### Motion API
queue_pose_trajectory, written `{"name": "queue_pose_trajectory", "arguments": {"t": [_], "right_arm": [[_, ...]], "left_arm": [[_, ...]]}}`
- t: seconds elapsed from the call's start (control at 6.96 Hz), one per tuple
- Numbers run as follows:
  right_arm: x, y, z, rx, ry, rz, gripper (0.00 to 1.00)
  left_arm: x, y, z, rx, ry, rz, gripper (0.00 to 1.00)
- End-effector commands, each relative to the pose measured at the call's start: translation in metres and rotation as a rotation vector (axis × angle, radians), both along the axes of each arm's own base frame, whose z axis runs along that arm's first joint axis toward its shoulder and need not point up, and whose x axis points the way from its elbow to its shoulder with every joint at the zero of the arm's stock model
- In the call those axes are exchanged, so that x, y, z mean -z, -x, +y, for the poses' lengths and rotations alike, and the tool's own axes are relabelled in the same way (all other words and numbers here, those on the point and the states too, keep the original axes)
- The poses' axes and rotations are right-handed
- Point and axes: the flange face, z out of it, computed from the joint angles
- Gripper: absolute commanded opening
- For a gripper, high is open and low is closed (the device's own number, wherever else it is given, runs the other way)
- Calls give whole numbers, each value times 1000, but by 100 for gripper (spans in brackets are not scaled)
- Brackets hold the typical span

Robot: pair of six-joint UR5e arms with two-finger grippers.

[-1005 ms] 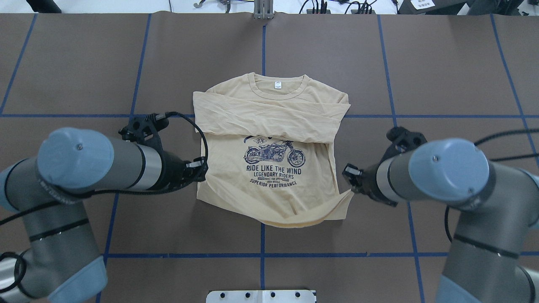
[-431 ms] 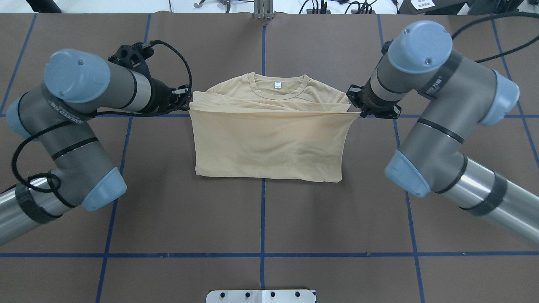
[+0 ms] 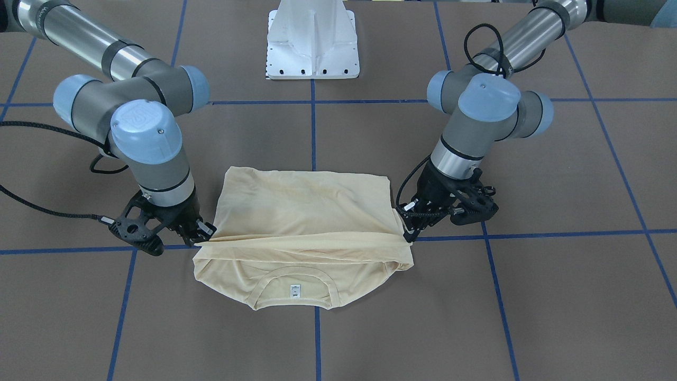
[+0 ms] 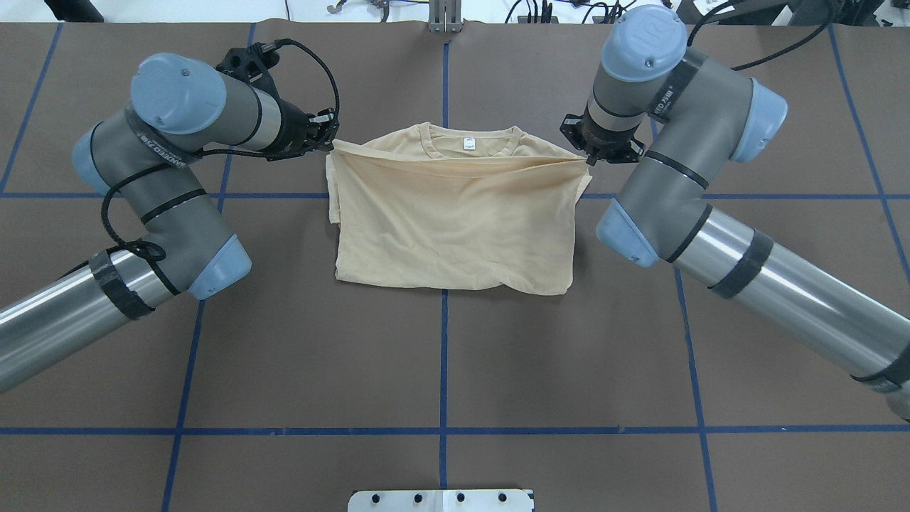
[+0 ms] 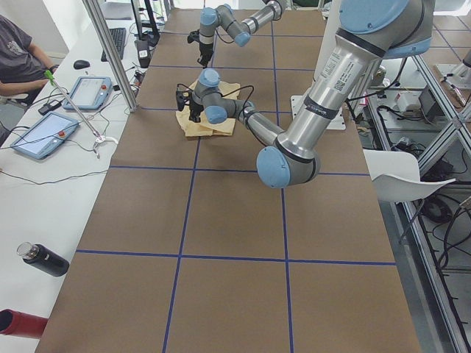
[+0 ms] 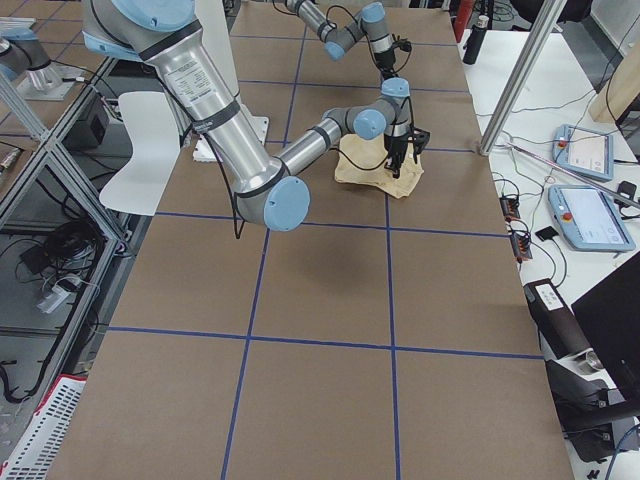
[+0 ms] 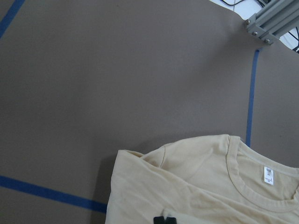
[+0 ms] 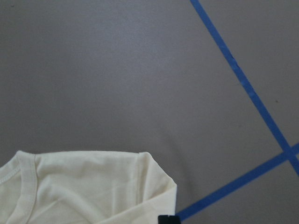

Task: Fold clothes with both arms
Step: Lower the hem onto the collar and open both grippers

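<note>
The pale cream-yellow T-shirt [image 4: 455,220] lies mid-table, folded in half, its lower half laid over the upper half. The print is hidden under the fold. The collar with its white neck label [image 4: 469,143] shows beyond the folded edge. My left gripper [image 4: 330,140] is shut on the left corner of the hem, near the shoulder. My right gripper [image 4: 587,161] is shut on the right corner. The hem stretches taut between them, just short of the collar. In the front-facing view the left gripper [image 3: 409,236] is on the right and the right gripper [image 3: 205,238] on the left, with the T-shirt [image 3: 304,211] between them.
The brown table cover carries a blue tape grid [image 4: 443,355]. The white pedestal base [image 3: 312,42] stands at the robot's side of the table. A metal bracket [image 4: 444,18] sits at the far edge. Tablets [image 5: 44,132] and a seated person [image 5: 22,59] are beside the table.
Both grippers have carried the hem from the near side of the shirt up and over to the collar. The motorcycle print is now covered.
</note>
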Motion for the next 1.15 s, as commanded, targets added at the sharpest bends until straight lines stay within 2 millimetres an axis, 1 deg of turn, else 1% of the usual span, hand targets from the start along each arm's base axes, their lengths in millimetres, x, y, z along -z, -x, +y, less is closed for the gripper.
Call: {"name": "queue_pose_trajectory", "arguments": {"t": [0.0, 0.14, 0.29, 0.43, 0.72, 0.86, 1.01], "right_arm": [[-12, 25, -30, 9, -18, 21, 0], [-21, 31, -35, 5, -21, 42, 0], [-24, 35, -39, 3, -28, 47, 0], [-23, 36, -40, 2, -34, 50, 0], [-27, 38, -41, 9, -42, 65, 0], [-26, 38, -41, 9, -43, 64, 25], [-23, 38, -42, 7, -47, 61, 41]], "left_arm": [[-38, -18, -30, 39, -16, -11, 0], [-38, -30, -42, 53, -12, -27, 0], [-46, -33, -46, 54, -21, -20, 0], [-51, -35, -47, 55, -22, -21, 0], [-52, -37, -46, 51, -19, -22, 1], [-50, -37, -46, 51, -21, -20, 15], [-50, -38, -45, 48, -22, -21, 26]]}}
